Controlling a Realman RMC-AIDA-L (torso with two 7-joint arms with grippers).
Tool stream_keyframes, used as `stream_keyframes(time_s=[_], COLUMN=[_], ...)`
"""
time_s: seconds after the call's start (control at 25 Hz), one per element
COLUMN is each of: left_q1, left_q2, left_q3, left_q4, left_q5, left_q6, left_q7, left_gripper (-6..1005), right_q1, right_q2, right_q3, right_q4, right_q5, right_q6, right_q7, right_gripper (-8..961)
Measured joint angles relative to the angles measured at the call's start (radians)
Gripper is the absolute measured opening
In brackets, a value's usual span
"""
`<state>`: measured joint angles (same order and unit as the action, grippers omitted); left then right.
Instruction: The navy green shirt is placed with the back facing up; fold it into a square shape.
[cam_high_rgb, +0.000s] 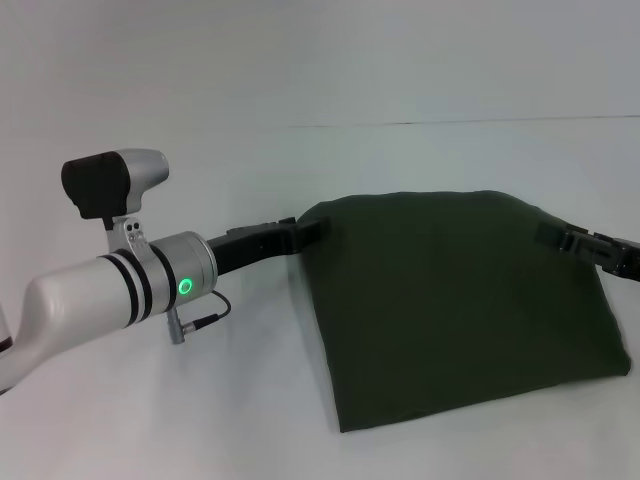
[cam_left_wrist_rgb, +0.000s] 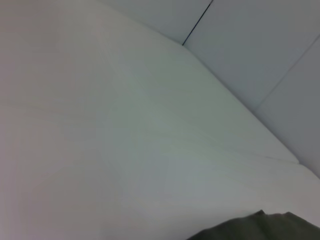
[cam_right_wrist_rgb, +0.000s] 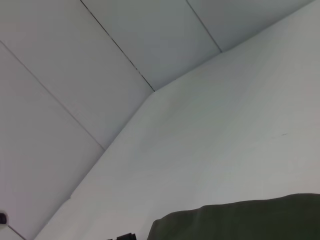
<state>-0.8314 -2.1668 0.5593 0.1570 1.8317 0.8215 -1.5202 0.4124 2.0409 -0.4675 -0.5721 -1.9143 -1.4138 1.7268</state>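
The navy green shirt lies folded into a broad dark olive block on the white table, right of centre in the head view. My left gripper reaches in from the left and meets the shirt's far left corner, partly open at the fabric there. My right gripper comes in from the right edge and is open at the far right corner. The far edge looks slightly raised between the two grippers. A small piece of the shirt shows in the left wrist view. A wider strip of the shirt shows in the right wrist view.
The white table spreads around the shirt, with bare surface to the left and in front. A pale wall rises behind the table's far edge. My left arm's silver forearm crosses the near left area.
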Motion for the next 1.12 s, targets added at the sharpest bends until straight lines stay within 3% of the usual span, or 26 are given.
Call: stream_keyframes(time_s=[0.32,0.56,1.12], left_q1=[0.002,0.0,-0.009], left_q2=[-0.002,-0.004,-0.008], left_q3=[0.03,0.046,0.088], left_q4=[-0.004,-0.004,-0.001], left_q5=[0.001,0.001,-0.003], left_q6=[0.001,0.001,-0.008], left_q7=[-0.006,-0.006,0.01], left_gripper=[674,868,875], right_q1=[0.002,0.003,0.011], right_q2=[-0.001,-0.001,0.001], right_q3=[0.0,0.002,0.006], right_q4=[0.001,0.002,0.002], right_q5=[0.0,0.001,0.0], right_q6=[-0.001,0.0,0.003], right_q7=[0.0,0.0,-0.003], right_gripper=[856,856,855])
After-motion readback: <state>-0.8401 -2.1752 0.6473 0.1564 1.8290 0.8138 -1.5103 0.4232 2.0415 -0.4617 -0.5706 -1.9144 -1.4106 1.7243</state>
